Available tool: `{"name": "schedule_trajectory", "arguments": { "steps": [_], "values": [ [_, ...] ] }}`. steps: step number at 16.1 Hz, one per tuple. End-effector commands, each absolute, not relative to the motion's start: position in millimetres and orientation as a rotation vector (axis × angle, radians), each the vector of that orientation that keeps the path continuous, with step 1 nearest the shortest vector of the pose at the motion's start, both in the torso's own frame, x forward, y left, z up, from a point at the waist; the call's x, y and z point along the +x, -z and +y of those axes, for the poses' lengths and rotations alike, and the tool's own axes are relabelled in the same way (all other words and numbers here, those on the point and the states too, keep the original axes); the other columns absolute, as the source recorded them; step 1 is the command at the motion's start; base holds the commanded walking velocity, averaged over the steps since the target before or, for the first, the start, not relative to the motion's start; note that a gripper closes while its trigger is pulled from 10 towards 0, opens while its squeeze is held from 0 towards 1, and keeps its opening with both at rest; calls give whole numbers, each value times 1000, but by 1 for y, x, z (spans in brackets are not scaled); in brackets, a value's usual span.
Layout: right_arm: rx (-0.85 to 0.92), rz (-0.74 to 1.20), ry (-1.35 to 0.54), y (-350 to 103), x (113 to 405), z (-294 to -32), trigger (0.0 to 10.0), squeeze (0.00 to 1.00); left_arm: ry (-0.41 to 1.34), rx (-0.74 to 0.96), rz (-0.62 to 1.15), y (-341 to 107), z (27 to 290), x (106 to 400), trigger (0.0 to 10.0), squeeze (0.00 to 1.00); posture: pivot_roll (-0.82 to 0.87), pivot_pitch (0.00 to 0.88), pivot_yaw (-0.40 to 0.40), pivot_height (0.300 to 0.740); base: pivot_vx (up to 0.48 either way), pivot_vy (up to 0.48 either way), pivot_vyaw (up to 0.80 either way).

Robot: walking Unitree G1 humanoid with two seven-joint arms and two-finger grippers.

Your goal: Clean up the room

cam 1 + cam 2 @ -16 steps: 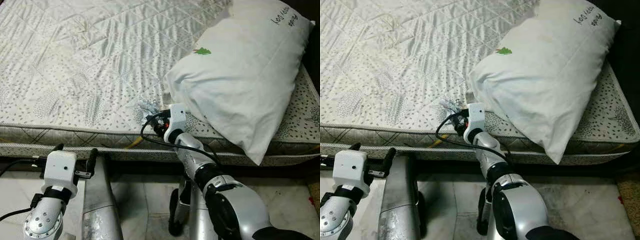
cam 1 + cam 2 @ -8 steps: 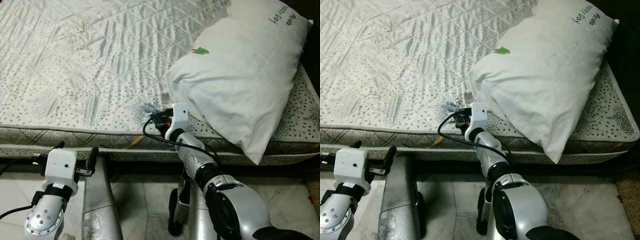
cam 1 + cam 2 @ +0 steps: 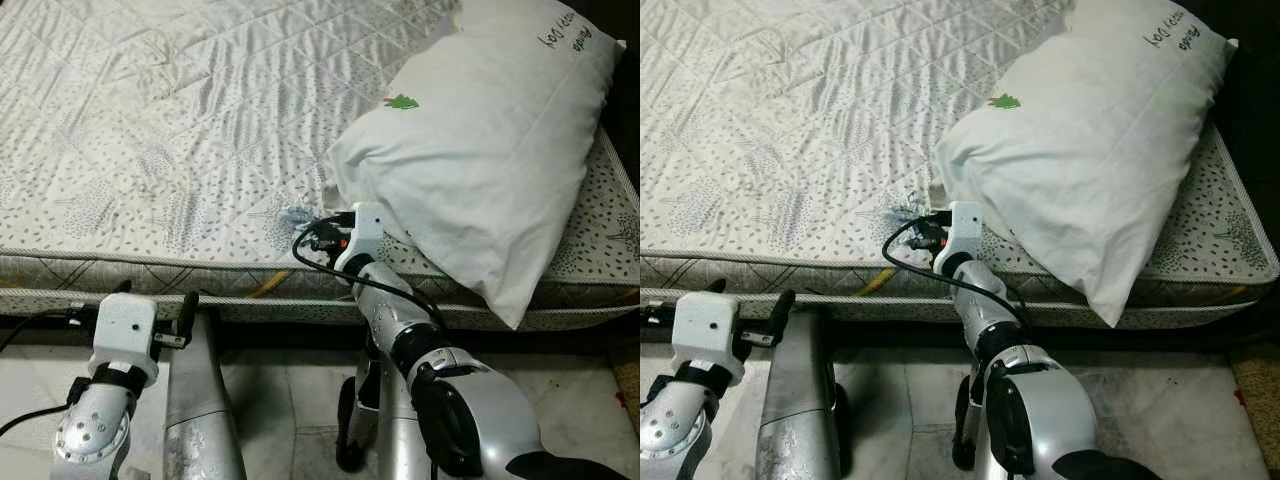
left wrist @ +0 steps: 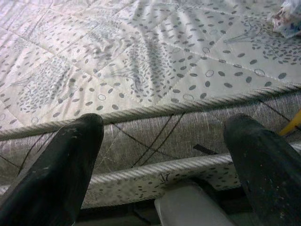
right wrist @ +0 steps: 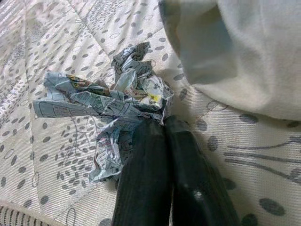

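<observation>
A crumpled sheet of printed paper (image 5: pixel 117 94) lies on the quilted mattress (image 3: pixel 150 120), close to the corner of a large white pillow (image 3: pixel 480 150). In the left eye view the paper (image 3: pixel 297 214) is small and bluish, just left of my right gripper (image 3: pixel 320 224). The right wrist view shows the right gripper (image 5: pixel 163 121) with both black fingers pressed together, their tips pinching the paper's near edge. My left gripper (image 4: pixel 164 127) is open, low in front of the mattress side, holding nothing. It also appears as the left gripper (image 3: pixel 155 298) at the bed's edge.
The pillow (image 3: pixel 1090 150) leans over the mattress's right front corner and overhangs the edge. A yellow strip (image 3: pixel 268 285) sticks out at the mattress side. Pale tiled floor (image 3: pixel 290 400) lies between my legs and the bed.
My right wrist has shifted a little to the right, toward the pillow, staying at the paper. The left arm has hardly moved.
</observation>
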State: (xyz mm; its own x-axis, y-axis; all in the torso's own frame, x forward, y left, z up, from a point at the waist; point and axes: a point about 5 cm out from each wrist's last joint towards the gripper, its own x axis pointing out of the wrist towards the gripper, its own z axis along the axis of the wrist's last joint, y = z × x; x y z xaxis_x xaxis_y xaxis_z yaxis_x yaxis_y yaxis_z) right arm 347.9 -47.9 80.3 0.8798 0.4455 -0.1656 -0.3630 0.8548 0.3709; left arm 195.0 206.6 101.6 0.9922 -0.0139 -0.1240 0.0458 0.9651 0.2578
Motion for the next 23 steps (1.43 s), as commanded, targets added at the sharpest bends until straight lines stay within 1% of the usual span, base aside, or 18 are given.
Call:
{"name": "schedule_trajectory", "arguments": {
  "steps": [1, 6, 9, 11, 13, 14, 15, 16, 17, 18, 19, 23],
  "values": [
    [353, 223, -430, -87, 351, -45, 0, 0, 32, 278, 136, -98, 209, 195, 10000, 0, 241, 179, -77, 504, 0, 0, 0],
    [334, 132, -359, -96, 359, -90, 0, 0, 37, 275, 129, -94, 209, 203, 10000, 0, 195, 122, -62, 504, 0, 0, 0],
    [217, 64, -398, -99, 351, -109, 0, 0, 39, 273, 121, -93, 208, 207, 10000, 0, 181, 105, -56, 504, 0, 0, 0],
    [205, 73, -395, -94, 341, -133, 0, 0, 39, 269, 112, -93, 209, 212, 10000, 0, 157, 98, -48, 504, 0, 0, 0],
    [153, 95, -438, -87, 331, -135, 0, 0, 43, 268, 111, -92, 208, 214, 10000, 0, 144, 95, -43, 504, 0, 0, 0],
    [109, 102, -467, -83, 325, -133, 1216, 0, 46, 266, 111, -91, 208, 216, 10000, 0, 135, 94, -40, 504, 0, 0, 0],
    [116, 111, -491, -81, 317, -128, 7569, 0, 54, 262, 108, -90, 205, 220, 10000, 0, 122, 93, -34, 504, 0, 0, 0],
    [108, 111, -490, -80, 313, -124, 8471, 75, 62, 260, 104, -89, 203, 222, 10000, 0, 121, 93, -33, 504, 0, 0, 0],
    [111, 112, -488, -81, 311, -120, 8863, 0, 65, 259, 101, -90, 202, 223, 10000, 0, 121, 92, -31, 504, 0, 0, 0],
    [121, 111, -492, -82, 310, -117, 8471, 0, 66, 258, 99, -90, 202, 223, 10000, 0, 123, 94, -31, 504, 0, 0, 0],
    [117, 114, -501, -83, 308, -114, 10000, 0, 65, 258, 98, -90, 203, 223, 10000, 0, 123, 94, -31, 504, 0, 0, 0],
    [127, 134, -500, -83, 303, -114, 10000, 0, 63, 255, 99, -87, 203, 223, 10000, 0, 112, 95, -35, 504, 0, 0, 0]
  ]
}}
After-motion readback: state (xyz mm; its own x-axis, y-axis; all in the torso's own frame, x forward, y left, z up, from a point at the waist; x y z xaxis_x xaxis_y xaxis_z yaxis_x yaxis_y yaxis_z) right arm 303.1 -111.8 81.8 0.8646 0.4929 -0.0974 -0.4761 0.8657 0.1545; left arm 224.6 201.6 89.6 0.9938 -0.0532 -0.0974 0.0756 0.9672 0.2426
